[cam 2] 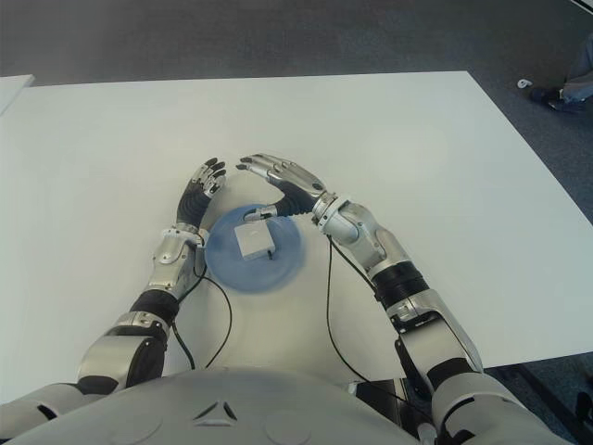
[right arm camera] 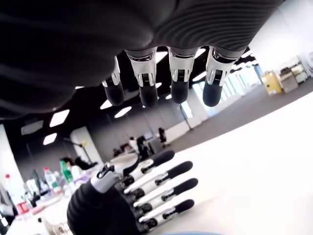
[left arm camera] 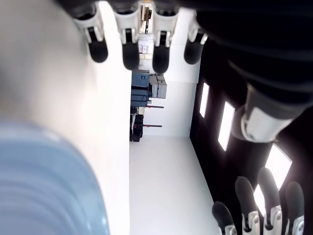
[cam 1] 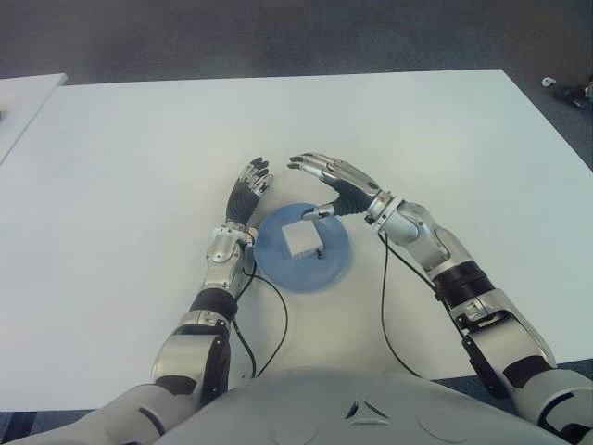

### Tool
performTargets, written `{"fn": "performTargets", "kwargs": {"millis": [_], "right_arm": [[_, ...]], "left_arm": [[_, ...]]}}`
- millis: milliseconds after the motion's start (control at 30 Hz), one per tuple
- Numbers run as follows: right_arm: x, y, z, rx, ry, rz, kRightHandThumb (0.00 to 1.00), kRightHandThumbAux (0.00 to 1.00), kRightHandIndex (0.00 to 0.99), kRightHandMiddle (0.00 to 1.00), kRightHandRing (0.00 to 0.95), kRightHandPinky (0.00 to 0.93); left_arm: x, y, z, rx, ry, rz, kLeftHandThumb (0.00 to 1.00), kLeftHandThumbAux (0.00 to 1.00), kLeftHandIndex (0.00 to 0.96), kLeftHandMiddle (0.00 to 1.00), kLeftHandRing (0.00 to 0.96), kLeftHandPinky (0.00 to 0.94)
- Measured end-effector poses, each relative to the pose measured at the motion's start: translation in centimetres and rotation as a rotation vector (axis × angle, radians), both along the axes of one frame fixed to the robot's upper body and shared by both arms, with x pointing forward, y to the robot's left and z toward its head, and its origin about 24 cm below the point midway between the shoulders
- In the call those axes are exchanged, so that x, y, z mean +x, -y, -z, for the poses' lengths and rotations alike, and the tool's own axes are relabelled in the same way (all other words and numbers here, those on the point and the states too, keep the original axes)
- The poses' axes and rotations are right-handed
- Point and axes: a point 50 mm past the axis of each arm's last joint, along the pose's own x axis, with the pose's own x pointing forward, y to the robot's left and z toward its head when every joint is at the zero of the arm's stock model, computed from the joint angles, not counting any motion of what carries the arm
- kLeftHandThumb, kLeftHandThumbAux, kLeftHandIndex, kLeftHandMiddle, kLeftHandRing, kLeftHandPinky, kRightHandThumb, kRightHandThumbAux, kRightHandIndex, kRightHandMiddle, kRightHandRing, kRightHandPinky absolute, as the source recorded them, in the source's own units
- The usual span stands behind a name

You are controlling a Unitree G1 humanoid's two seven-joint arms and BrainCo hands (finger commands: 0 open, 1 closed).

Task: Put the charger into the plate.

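A white table [cam 1: 139, 167] filled most of the head camera's view, seen from above the robot's chest. Near the table's front middle sat a round blue plate [cam 1: 335, 264]. A small white charger [cam 1: 301, 239], shaped like a cube, lay inside the plate, a little toward its far side.

The left robot hand [cam 1: 248, 190] showed just beside the plate's left rim, its dark-tipped fingers straight, spread apart and holding nothing. Its forearm ran back along the plate's left edge toward the body.

The right robot hand [cam 1: 331, 181] hovered above the far right part of the plate, palm turned down and to the left. Its four fingers were extended and apart, pointing toward the left hand, and its thumb hung down close to the charger; whether the thumb touched it could not be told. This hand gripped nothing.

Thin black cables [cam 1: 384, 306] trailed from both wrists across the table toward the robot's torso.
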Motion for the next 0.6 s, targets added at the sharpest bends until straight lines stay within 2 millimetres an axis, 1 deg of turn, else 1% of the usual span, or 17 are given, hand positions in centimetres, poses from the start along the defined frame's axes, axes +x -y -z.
{"fn": "performTargets", "kwargs": {"millis": [33, 133, 233, 267, 300, 333, 400, 500, 533, 600], "right_arm": [[0.2, 0.1, -0.1, 0.029, -0.009, 0.026, 0.238, 0.197, 0.0, 0.0, 0.0, 0.0], [0.9, 0.5, -0.2, 0.169, -0.051, 0.131, 0.209, 0.275, 0.0, 0.0, 0.0, 0.0], [1.6, 1.0, 0.2, 0.298, -0.108, 0.222, 0.191, 0.336, 0.0, 0.0, 0.0, 0.0], [1.9, 1.2, 0.4, 0.336, -0.128, 0.252, 0.18, 0.39, 0.0, 0.0, 0.0, 0.005], [2.1, 1.6, 0.6, 0.379, -0.151, 0.284, 0.176, 0.41, 0.0, 0.0, 0.0, 0.006], [2.4, 1.9, 0.8, 0.42, -0.171, 0.317, 0.166, 0.461, 0.0, 0.0, 0.0, 0.011], [2.8, 2.8, 1.2, 0.512, -0.214, 0.386, 0.153, 0.531, 0.0, 0.003, 0.0, 0.018], [3.4, 4.3, 2.0, 0.635, -0.274, 0.471, 0.145, 0.585, 0.0, 0.011, 0.0, 0.024], [3.4, 4.7, 2.2, 0.659, -0.289, 0.492, 0.137, 0.628, 0.001, 0.019, 0.002, 0.026], [3.5, 5.8, 2.9, 0.733, -0.333, 0.541, 0.126, 0.679, 0.004, 0.028, 0.004, 0.027]], "left_arm": [[0.0, 0.0, 0.0, 0.0, 0.0, 0.0, 0.0, 0.514, 0.126, 0.151, 0.125, 0.123], [0.0, 0.0, 0.0, 0.001, -0.002, 0.0, 0.0, 0.514, 0.118, 0.148, 0.122, 0.11], [0.0, 0.0, 0.0, 0.0, -0.004, 0.0, 0.0, 0.515, 0.117, 0.151, 0.122, 0.105], [0.1, 0.0, 0.0, 0.0, -0.004, 0.001, 0.0, 0.515, 0.122, 0.156, 0.124, 0.106], [0.1, 0.0, 0.0, 0.0, -0.005, 0.001, 0.0, 0.516, 0.123, 0.158, 0.125, 0.106], [0.1, 0.0, 0.0, 0.0, -0.005, 0.001, 0.0, 0.515, 0.129, 0.164, 0.127, 0.105], [0.2, 0.1, 0.0, 0.0, -0.005, 0.003, 0.0, 0.515, 0.138, 0.17, 0.13, 0.107], [0.3, 0.1, 0.0, 0.0, -0.006, 0.002, 0.0, 0.514, 0.142, 0.175, 0.133, 0.116], [0.3, 0.0, 0.0, 0.0, -0.005, 0.002, 0.0, 0.514, 0.141, 0.177, 0.135, 0.119], [0.3, 0.0, 0.0, 0.0, -0.005, 0.0, 0.0, 0.515, 0.136, 0.179, 0.139, 0.124]]}}
